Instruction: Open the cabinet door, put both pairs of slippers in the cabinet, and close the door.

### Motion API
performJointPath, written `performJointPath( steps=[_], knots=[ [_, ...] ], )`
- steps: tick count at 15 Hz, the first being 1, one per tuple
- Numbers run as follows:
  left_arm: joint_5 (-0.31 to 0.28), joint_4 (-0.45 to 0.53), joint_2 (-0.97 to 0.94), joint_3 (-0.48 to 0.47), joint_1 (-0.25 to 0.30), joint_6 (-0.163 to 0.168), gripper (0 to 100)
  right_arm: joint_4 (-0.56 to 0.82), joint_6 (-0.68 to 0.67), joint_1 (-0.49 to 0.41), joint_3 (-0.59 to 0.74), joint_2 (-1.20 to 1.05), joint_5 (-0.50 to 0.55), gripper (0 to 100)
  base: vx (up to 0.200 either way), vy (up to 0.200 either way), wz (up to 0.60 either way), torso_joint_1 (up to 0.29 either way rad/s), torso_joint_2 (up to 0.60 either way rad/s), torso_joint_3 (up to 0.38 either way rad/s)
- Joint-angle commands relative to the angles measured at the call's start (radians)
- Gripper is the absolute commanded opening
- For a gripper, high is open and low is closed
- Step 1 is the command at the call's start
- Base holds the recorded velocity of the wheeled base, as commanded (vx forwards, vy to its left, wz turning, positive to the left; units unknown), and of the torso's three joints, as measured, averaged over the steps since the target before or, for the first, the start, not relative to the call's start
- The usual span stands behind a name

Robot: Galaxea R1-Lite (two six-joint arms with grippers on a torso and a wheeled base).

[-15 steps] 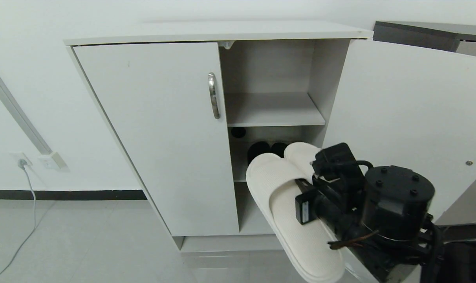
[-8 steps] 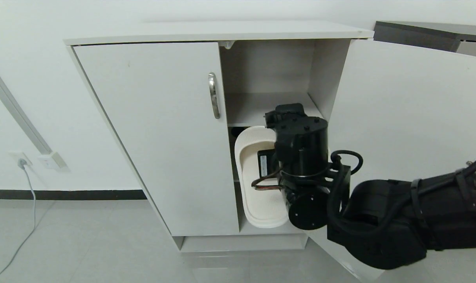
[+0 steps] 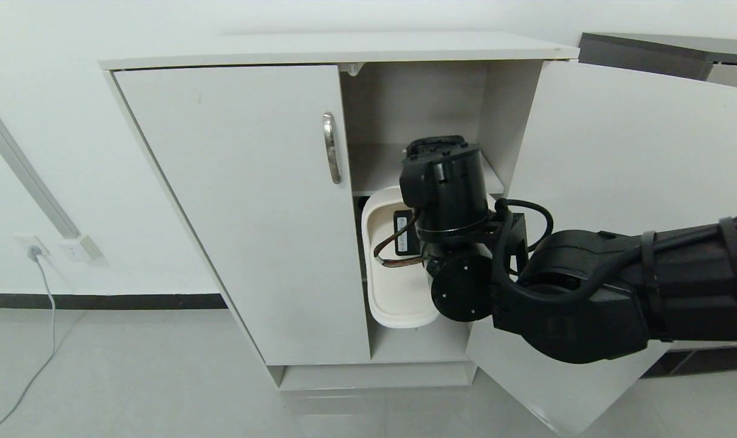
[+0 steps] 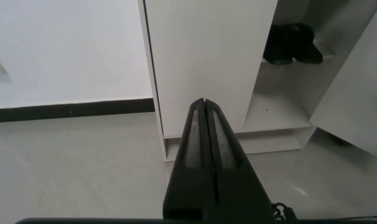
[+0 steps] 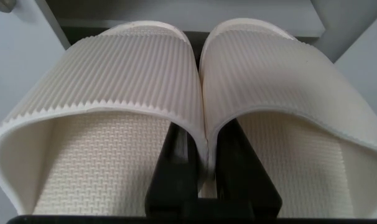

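Observation:
The white cabinet (image 3: 235,213) has its left door closed and its right door (image 3: 618,170) swung wide open. A pair of white slippers (image 3: 393,286) (image 5: 126,81) hangs toes-up in the opening, level with the middle shelf. My right gripper (image 5: 201,158) is shut on the slippers' two inner edges, pinching them side by side. A pair of black slippers (image 4: 293,45) sits on the middle shelf inside. My left gripper (image 4: 204,124) is shut and empty, low in front of the cabinet's closed door.
The upper shelf (image 3: 380,164) is bare. A metal handle (image 3: 330,148) sits on the closed door. A wall socket with a cable (image 3: 34,250) is at the left, a grey unit (image 3: 666,55) behind the open door. Tiled floor (image 3: 131,377) lies open in front.
My right arm has carried the white slippers from low in front of the cabinet up and forward into the opening, tipping them upright. Over the last half second they rose slightly.

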State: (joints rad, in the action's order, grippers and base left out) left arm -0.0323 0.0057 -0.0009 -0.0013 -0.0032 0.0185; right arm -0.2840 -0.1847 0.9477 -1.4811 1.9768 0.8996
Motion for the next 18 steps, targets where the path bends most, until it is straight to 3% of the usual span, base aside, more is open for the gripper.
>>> performJointPath(
  steps=[1,5,18],
  knots=[
    [0.0,0.0,0.001,0.001,0.0,0.0,0,0.0,0.002,0.0,-0.001,-0.012,-0.002,0,0.0,0.0,0.0,0.0,0.0,0.0],
    [0.0,0.0,0.001,0.0,0.0,0.0,0,0.0,0.008,-0.004,0.001,-0.007,-0.004,0,0.0,0.0,0.0,0.0,0.0,0.0],
    [0.0,0.0,0.001,0.001,0.0,0.001,0,-0.006,0.01,-0.009,-0.002,-0.006,-0.005,0,0.2,0.0,0.0,0.002,0.0,0.002]
  ],
)
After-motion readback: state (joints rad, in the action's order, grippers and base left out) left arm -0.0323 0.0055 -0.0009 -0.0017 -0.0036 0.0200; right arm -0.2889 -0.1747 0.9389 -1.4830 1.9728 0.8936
